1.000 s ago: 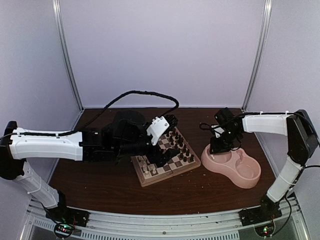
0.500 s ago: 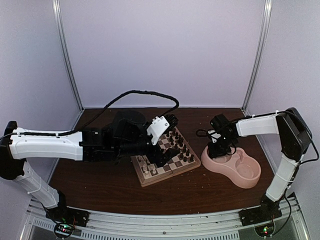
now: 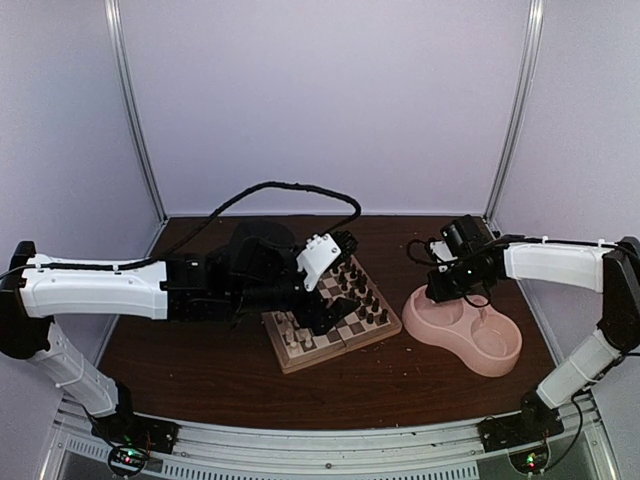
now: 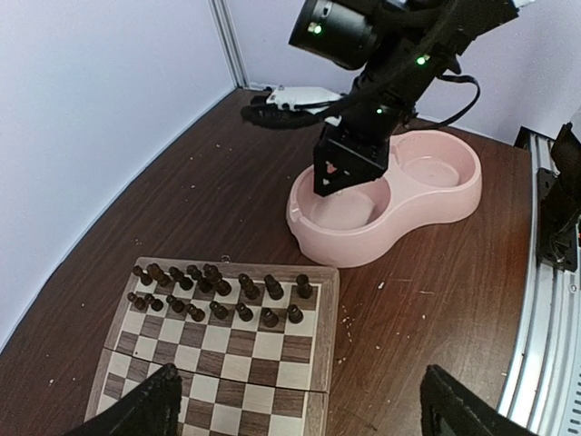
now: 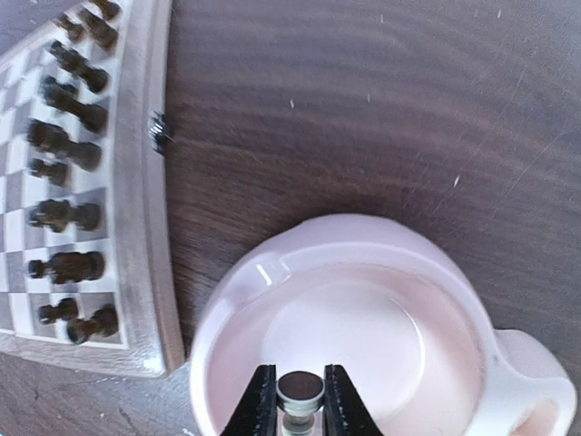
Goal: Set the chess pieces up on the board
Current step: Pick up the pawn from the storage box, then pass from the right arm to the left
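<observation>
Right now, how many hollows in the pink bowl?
2 hollows: one under the right pincer, which grips a chess piece; the other beside it, farther from the board.

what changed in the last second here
The right gripper closed its jaws on a chess piece over the pink bowl, in the compartment nearer the board, and that arm's elbow swung outward. The left gripper stayed open over the board, and the dark pieces kept their places.

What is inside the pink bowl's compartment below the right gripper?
That compartment of the pink bowl looks bare. The right gripper pinches a small chess piece over it, and together they hide the floor directly beneath.
</observation>
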`<state>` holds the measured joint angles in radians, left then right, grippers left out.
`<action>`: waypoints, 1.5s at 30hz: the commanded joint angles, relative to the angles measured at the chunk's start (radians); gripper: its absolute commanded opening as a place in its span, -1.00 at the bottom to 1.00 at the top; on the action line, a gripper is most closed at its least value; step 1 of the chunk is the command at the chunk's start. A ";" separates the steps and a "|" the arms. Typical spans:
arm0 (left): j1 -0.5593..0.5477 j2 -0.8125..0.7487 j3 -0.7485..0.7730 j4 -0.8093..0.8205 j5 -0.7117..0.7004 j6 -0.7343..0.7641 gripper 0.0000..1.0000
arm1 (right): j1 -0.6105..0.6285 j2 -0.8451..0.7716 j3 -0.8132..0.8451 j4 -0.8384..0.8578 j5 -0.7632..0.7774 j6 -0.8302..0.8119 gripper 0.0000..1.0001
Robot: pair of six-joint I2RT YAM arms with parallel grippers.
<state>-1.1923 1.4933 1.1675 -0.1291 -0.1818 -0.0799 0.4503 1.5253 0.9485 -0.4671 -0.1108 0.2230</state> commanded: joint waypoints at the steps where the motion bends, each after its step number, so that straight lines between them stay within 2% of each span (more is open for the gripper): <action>1: -0.004 0.029 0.068 -0.006 0.020 -0.037 0.82 | 0.007 -0.104 -0.042 0.040 -0.023 -0.037 -0.67; 5: -0.004 0.052 0.075 0.027 0.054 -0.113 0.81 | 0.007 -0.201 -0.086 0.102 -0.153 -0.037 -0.66; 7: 0.002 0.069 0.077 0.049 0.063 -0.203 0.77 | 0.007 -0.241 -0.098 0.134 -0.220 -0.001 -0.65; 11: 0.037 0.123 0.085 0.097 0.161 -0.361 0.70 | 0.009 -0.309 -0.126 0.237 -0.380 0.166 -0.65; 15: 0.039 0.150 0.083 0.167 0.182 -0.398 0.67 | 0.016 -0.363 -0.187 0.396 -0.469 0.350 -0.65; 19: 0.037 0.165 0.058 0.234 0.160 -0.288 0.58 | 0.020 -0.383 -0.211 0.423 -0.476 0.550 -0.63; 23: 0.032 0.184 -0.009 0.435 0.144 -0.138 0.56 | 0.029 -0.415 -0.255 0.463 -0.452 0.721 -0.63; 27: 0.007 0.241 -0.005 0.598 0.125 0.028 0.56 | 0.054 -0.482 -0.310 0.578 -0.386 0.857 -0.62; 34: 0.002 0.348 0.041 0.719 0.093 0.129 0.46 | 0.138 -0.556 -0.322 0.594 -0.265 0.972 -0.62; 39: 0.002 0.378 0.074 0.720 0.054 0.153 0.42 | 0.201 -0.571 -0.331 0.597 -0.192 1.034 -0.65; 45: 0.002 0.387 0.087 0.721 0.038 0.146 0.32 | 0.256 -0.564 -0.331 0.597 -0.137 1.034 -0.66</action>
<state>-1.1885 1.8755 1.2243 0.5117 -0.1196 0.0463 0.6804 0.9657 0.6285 0.1020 -0.3183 1.2362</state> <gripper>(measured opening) 0.681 0.177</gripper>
